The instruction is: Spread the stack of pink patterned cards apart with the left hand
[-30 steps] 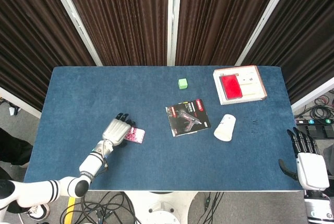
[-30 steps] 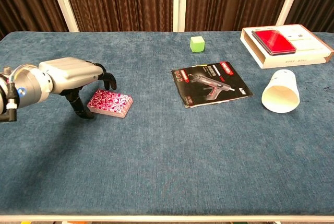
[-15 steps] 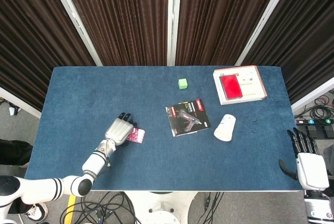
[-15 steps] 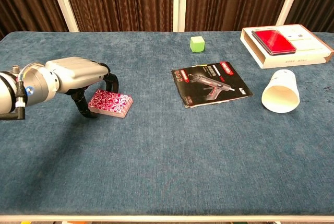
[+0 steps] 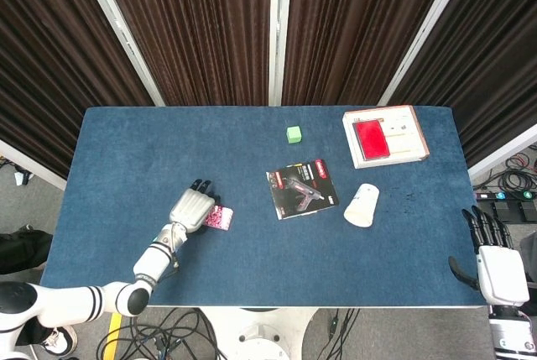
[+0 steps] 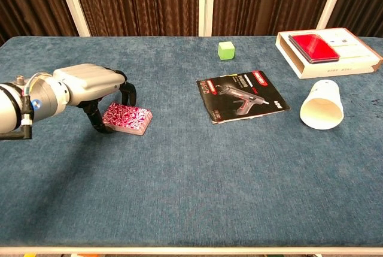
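The left hand (image 6: 90, 86) has a smooth silver-grey shell over its back and black fingers (image 6: 129, 93). Its forearm (image 5: 84, 301) is white with black ring bands. The right hand (image 5: 497, 263) shows a white back plate and black fingers.

The robot's left arm (image 6: 18, 104) reaches in from the lower left, low over the table, with its silver and black left hand (image 6: 90, 86) held palm down. Its dark fingers (image 6: 130, 94) curl downward and spread apart, the thumb (image 6: 96, 122) angled down to the table on the near side, and nothing is lifted in its grasp. The right hand (image 5: 495, 263) hangs off the table's right edge at the bottom right of the head view, its black fingers straight and slightly spread, holding nothing.
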### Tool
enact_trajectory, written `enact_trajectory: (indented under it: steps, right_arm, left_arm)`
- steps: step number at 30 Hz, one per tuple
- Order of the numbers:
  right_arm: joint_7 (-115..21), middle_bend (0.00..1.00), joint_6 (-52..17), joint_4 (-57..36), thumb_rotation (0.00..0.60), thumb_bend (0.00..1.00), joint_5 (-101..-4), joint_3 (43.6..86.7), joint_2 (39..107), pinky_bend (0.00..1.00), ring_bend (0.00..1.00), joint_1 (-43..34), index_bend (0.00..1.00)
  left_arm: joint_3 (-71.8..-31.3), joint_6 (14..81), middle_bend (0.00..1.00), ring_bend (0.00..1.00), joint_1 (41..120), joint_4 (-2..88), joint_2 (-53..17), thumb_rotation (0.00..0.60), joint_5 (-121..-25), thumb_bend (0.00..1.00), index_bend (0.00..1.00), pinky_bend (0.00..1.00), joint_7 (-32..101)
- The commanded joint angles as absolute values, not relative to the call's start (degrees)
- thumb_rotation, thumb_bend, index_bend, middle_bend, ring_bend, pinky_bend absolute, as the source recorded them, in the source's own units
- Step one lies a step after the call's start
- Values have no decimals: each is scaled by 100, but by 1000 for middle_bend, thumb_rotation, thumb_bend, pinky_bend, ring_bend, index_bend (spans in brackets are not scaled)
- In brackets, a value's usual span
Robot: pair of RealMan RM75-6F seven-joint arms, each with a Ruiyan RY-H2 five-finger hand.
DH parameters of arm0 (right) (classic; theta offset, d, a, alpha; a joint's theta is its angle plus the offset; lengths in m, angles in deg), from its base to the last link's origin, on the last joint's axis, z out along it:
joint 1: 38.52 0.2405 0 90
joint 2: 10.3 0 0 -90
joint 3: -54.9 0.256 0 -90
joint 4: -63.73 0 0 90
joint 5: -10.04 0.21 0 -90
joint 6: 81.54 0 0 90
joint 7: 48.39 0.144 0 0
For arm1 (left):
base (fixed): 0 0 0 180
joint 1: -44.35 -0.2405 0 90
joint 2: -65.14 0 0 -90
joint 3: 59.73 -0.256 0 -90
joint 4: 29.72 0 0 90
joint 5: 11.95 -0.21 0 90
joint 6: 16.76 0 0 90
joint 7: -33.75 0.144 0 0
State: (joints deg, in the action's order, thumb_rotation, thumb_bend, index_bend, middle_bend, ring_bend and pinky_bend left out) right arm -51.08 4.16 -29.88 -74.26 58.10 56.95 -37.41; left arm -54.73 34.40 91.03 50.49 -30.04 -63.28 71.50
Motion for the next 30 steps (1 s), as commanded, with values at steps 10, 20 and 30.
enact_trajectory:
  steps: [10, 20, 30]
  right_arm:
    - [-5125, 0, 380, -2988, 600, 225, -7392, 5809, 5702, 0, 0, -3733, 0]
    - [-5122, 0, 372, -2976, 600, 225, -7367, 5811, 5703, 0, 0, -3738, 0]
    - [-5133, 0, 352, -2964, 600, 226, -7336, 5816, 5715, 0, 0, -3734, 0]
  left_arm:
    - [-5485, 3512, 345, 71, 9124, 4979, -3061, 600, -6372, 190, 345, 101, 7061]
    - [-5480, 3542, 362, 82, 9125, 4939, -3070, 600, -6433, 200, 359, 101, 6974]
    - [-5476, 3530, 393, 94, 9100, 4906, -3080, 600, -6438, 211, 394, 101, 6849]
